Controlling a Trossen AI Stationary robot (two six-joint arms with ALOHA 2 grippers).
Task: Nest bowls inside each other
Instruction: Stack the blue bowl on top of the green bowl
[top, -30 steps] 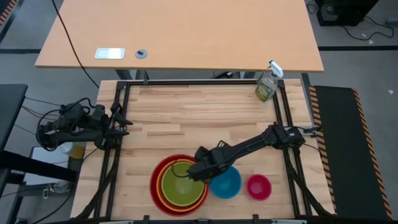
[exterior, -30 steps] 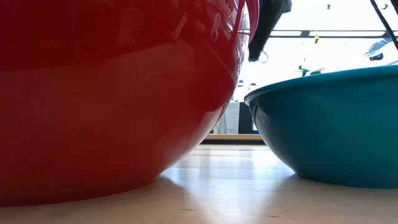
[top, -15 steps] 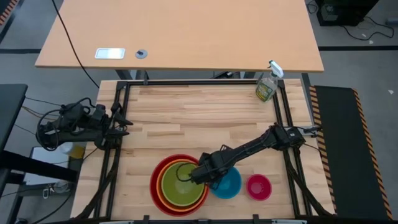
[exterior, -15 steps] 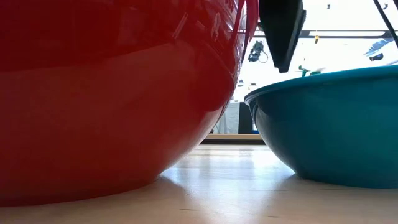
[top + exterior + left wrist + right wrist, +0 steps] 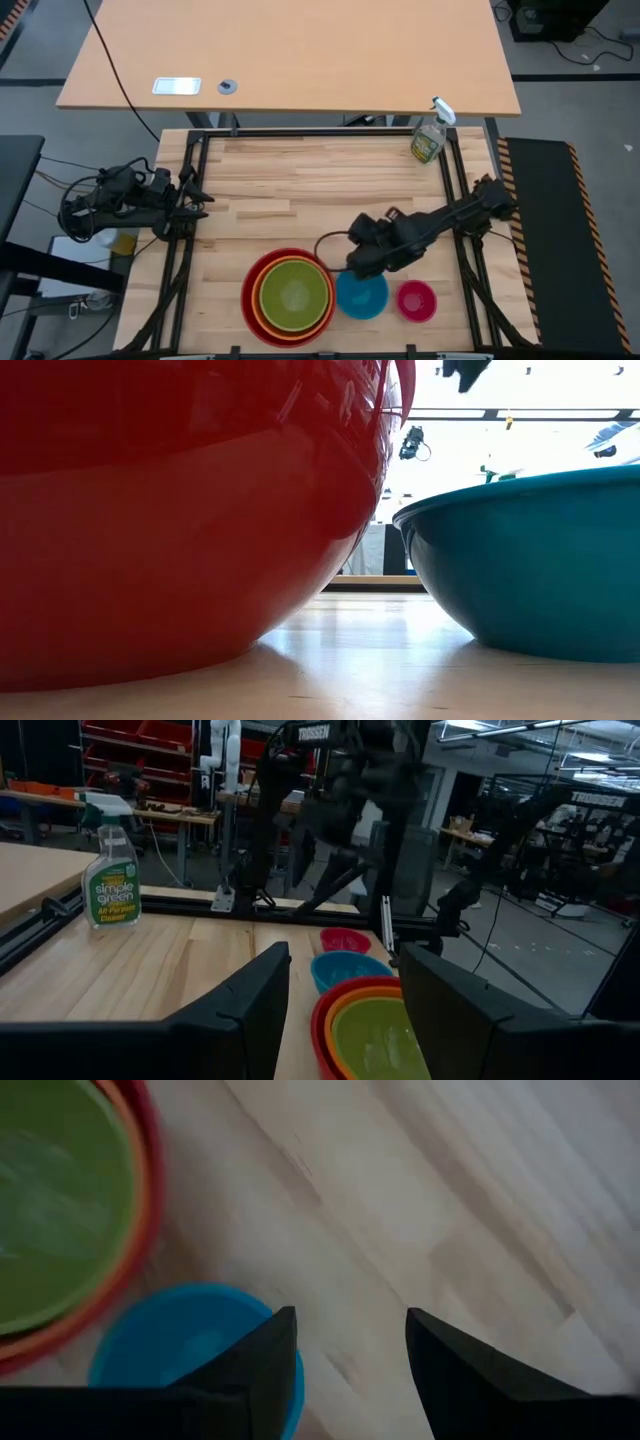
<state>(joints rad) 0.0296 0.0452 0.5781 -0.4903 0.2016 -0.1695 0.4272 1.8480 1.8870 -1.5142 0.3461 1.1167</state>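
The green bowl (image 5: 296,292) sits inside the orange bowl (image 5: 263,297), which sits inside the red bowl (image 5: 249,300), near the table's front edge. To their right the blue bowl (image 5: 364,299) and the pink bowl (image 5: 416,301) each rest on their bases on the wood. My right gripper (image 5: 357,264) hangs open above the blue bowl's far rim, pointing steeply down, with nothing between its fingers (image 5: 350,1320). My left gripper (image 5: 199,200) waits open at the table's left edge, pointing level across it.
A spray bottle (image 5: 428,140) stands at the far right corner. A black frame rail (image 5: 320,133) runs round the table. Bare wood (image 5: 300,190) fills the middle and far part. In the low view the red bowl (image 5: 180,510) and blue bowl (image 5: 530,560) stand close together.
My right gripper has risen from over the green bowl's right rim and gone toward the table's right and far edges, rolling a little. It now stands above the blue bowl's far rim. The bowls have stayed where they were.
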